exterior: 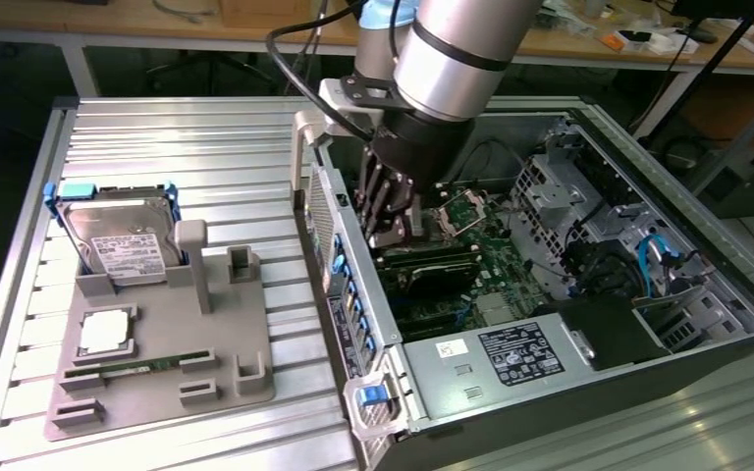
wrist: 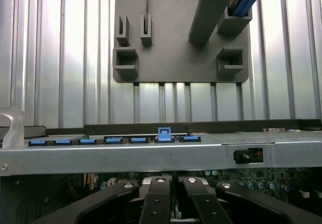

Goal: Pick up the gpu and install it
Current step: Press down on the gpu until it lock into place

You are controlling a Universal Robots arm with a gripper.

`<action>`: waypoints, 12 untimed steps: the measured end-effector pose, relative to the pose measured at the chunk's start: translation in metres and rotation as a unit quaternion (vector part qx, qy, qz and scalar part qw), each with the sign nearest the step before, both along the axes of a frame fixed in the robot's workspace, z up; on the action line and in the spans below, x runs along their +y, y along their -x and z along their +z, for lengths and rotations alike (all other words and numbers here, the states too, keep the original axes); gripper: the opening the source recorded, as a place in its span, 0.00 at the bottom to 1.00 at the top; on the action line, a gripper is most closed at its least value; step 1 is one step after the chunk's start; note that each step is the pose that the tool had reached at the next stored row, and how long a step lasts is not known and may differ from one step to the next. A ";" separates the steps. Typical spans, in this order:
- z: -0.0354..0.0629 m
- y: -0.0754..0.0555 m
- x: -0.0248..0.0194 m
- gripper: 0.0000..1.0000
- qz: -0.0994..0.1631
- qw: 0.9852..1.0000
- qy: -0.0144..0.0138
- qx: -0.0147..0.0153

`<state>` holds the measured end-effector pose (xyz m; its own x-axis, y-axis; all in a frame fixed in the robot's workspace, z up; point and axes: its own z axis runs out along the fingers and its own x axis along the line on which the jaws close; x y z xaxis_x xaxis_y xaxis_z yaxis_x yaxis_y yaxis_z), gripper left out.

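The gpu (exterior: 407,222) stands on edge deep inside the open computer case (exterior: 639,324), close to the case's side wall (exterior: 335,265); a coppery patch of it shows below the wrist. My gripper (exterior: 395,232) reaches straight down into the case over the green motherboard (exterior: 482,250). In the wrist view the gripper (wrist: 174,206) has its black fingers (wrist: 157,204) drawn close together, with a thin board edge in the narrow slit between them. Most of the card is hidden by the fingers.
At the exterior view's left a grey fixture tray (exterior: 168,373) holds a silver hard drive (exterior: 122,235), a square chip (exterior: 102,334) and a memory stick (exterior: 134,368). Blue slot latches (wrist: 164,133) line the case wall. A power supply (exterior: 521,353) sits in the case's near end.
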<state>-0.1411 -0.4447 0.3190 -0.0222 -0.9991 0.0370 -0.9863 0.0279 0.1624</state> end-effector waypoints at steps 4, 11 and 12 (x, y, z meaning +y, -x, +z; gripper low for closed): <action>0.0002 -0.001 0.0000 0.30 0.000 1.000 0.000 0.000; -0.0001 -0.003 -0.0001 0.31 0.002 1.000 0.003 -0.001; -0.0001 -0.003 -0.0001 0.31 0.002 1.000 0.003 -0.001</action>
<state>-0.1382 -0.4447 0.3189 -0.0174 -0.9989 0.0435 -0.9868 0.0241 0.1600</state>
